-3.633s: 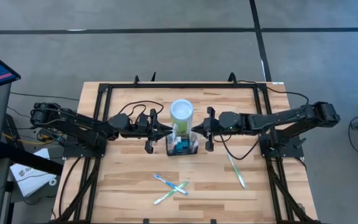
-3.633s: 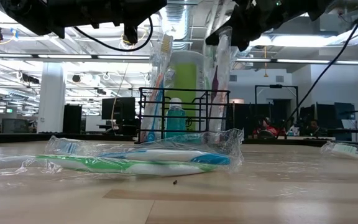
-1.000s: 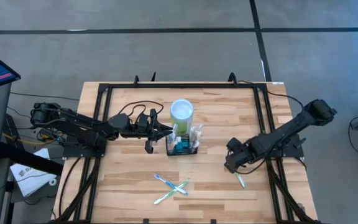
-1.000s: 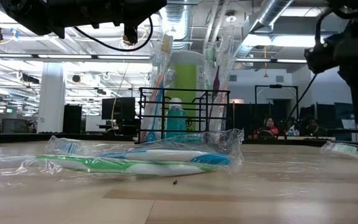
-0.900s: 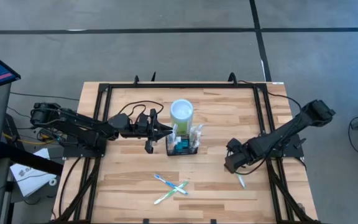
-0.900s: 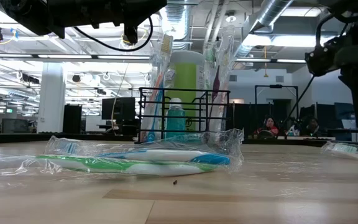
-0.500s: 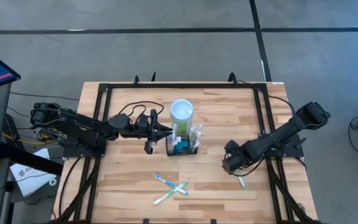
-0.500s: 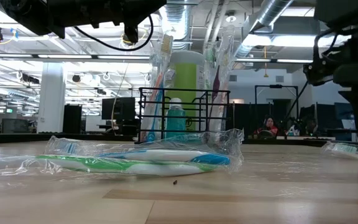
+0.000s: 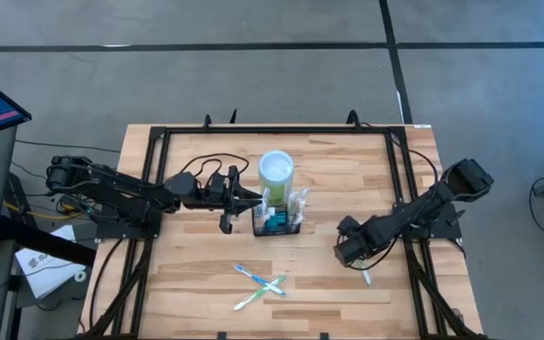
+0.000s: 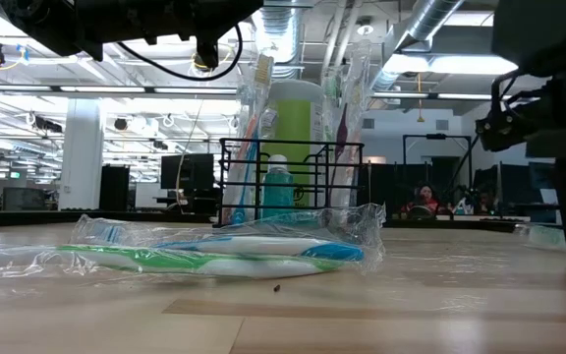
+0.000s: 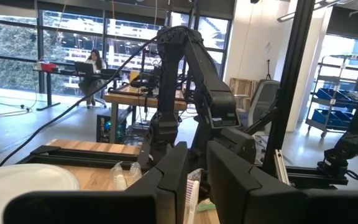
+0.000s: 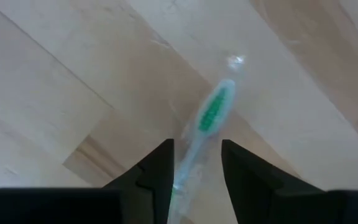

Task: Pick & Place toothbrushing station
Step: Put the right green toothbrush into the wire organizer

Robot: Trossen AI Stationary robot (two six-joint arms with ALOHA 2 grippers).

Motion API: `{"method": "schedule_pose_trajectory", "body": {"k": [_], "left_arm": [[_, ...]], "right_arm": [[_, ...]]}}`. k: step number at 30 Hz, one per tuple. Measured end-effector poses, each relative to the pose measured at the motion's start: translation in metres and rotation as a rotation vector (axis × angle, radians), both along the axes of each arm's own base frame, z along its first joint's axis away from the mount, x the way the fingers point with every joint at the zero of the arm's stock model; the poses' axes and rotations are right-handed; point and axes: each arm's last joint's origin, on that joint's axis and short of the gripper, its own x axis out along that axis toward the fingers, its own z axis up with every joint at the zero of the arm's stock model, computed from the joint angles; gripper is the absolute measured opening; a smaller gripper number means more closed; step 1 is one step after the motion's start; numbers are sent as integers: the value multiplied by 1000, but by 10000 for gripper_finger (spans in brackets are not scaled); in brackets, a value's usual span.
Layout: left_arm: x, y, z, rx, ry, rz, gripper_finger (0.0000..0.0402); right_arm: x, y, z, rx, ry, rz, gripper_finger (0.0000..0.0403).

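right gripper [image 12: 196,163]: hovering low over the table, fingers [image 12: 157,168] standing apart and straddling a wrapped green toothbrush [image 12: 207,118]; not pressing on it as far as can be told.
wrapped green toothbrush: lying flat on the wood on the right side of the table, head showing beyond the fingertips, handle running back between them.
left gripper [image 9: 255,197]: sitting at the left side of the caddy, fingers narrowed to a thin gap with a clear wrapper showing in it; gripping or merely flanking, cannot tell.
toothbrushing station [image 9: 278,223]: standing upright near the middle of the table, black wire caddy holding wrapped brushes and a white-capped teal bottle, well apart from the right gripper.
green cup [image 9: 276,170]: standing just behind the caddy, white inside facing up.
loose toothbrushes [image 9: 259,285]: lying crossed in clear wrap toward the front edge of the table, nearer the low camera than the caddy.
table [image 9: 187,283]: pale wooden planks, black frame rails running along both sides.
room beyond: people sitting at desks far behind.
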Motion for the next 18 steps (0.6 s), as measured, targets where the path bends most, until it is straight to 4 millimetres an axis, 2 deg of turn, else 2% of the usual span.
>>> {"method": "schedule_pose_trajectory", "body": {"k": [10,13,18], "left_arm": [[0,0,0,0,0,1,54],[0,0,0,-1,0,4,54],[0,0,0,-1,0,4,54]], "right_arm": [[4,2,-4,15,-9,41,112],[4,2,-4,19,-14,41,83],[4,2,-4,15,-8,51,12]]}}
